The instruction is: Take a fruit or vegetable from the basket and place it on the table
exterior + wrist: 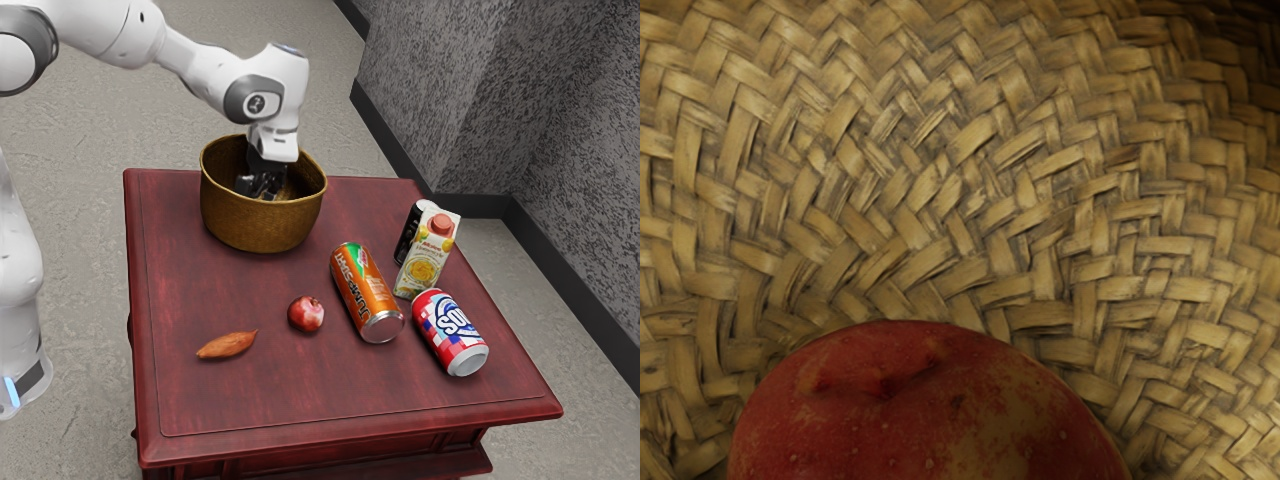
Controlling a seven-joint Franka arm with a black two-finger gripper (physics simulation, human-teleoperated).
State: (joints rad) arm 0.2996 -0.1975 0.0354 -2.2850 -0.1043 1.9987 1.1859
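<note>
Our pincer is down inside the basket, below its rim, with the woven wall all round it. How wide it stands, or whether it holds anything, we cannot tell. The red fruit is in the basket, directly under our hand or in its grip; we cannot tell which.

The basket wall stands between our pincer and everything on the worktop. Beyond it, toward the exterior view's right, an orange can lies on its side, and farther from the pincer a red and blue can lies too. Also to that side, a juice carton stands upright, with a black can upright just behind it. Nearer the exterior camera than the pincer, a round fruit rests beside the orange can, and a brown root lies toward the exterior view's left of that fruit, its pointed tip turned toward it.

The red fruit turns a creased, dimpled hollow up toward our hand. Its visible part looks broader across than deep, but it is partly cut off, so we cannot be sure how its long axis runs.
</note>
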